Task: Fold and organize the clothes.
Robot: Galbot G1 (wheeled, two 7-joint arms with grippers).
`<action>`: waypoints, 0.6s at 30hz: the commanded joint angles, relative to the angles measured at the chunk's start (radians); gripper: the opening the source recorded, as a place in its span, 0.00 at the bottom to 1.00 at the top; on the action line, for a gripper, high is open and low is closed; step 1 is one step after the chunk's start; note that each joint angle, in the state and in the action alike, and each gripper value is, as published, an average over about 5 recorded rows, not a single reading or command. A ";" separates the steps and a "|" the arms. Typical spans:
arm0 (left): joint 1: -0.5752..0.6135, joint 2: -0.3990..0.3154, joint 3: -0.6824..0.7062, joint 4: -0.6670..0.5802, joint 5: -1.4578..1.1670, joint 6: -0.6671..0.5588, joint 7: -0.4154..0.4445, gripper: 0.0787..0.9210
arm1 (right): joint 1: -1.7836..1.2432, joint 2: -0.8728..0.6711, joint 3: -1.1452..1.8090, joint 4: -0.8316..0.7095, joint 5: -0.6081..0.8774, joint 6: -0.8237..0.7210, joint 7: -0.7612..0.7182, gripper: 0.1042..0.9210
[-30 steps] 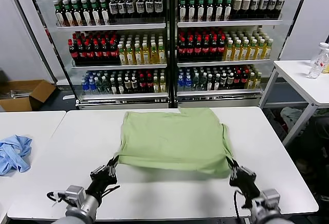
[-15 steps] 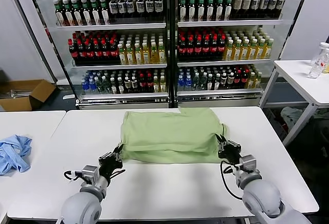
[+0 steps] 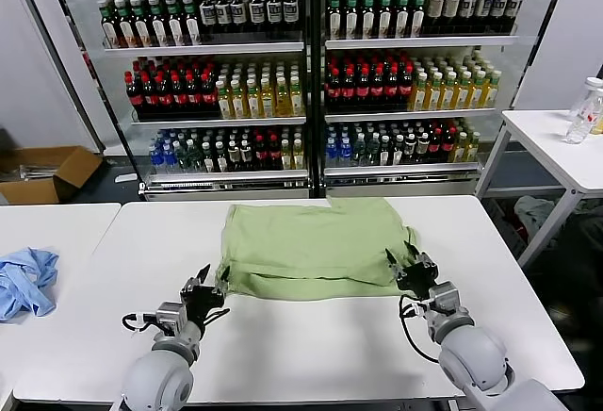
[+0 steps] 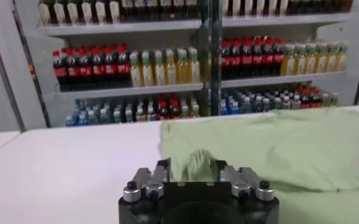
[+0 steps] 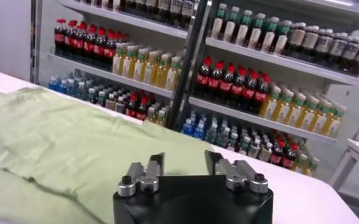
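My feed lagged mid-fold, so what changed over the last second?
Both tools carried the T-shirt's near edge away from the robot, folding it over, then let go. The left tool and right tool now sit open by its corners. The blue cloth stayed put.

Retail-style test lab: glass-fronted shelving unit [image 3: 311,72] stocked with rowed drink bottles [image 3: 367,81], plain white tables [image 3: 311,336].

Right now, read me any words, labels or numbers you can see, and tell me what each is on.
No text can be read.
Bottles in the coolers: labels too small to read.
T-shirt: plain green side up, no print showing.
Box, blue cloth: no markings visible.
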 commanded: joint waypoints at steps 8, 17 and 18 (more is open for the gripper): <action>-0.039 0.006 0.043 0.089 -0.058 0.052 -0.016 0.73 | -0.147 -0.003 0.161 0.017 0.159 -0.142 0.042 0.84; -0.043 0.013 0.053 0.089 -0.081 0.047 -0.003 0.77 | -0.133 0.012 0.120 -0.037 0.199 -0.173 0.048 0.71; -0.041 0.013 0.052 0.088 -0.084 0.045 -0.001 0.73 | -0.132 0.013 0.118 -0.039 0.202 -0.171 0.045 0.67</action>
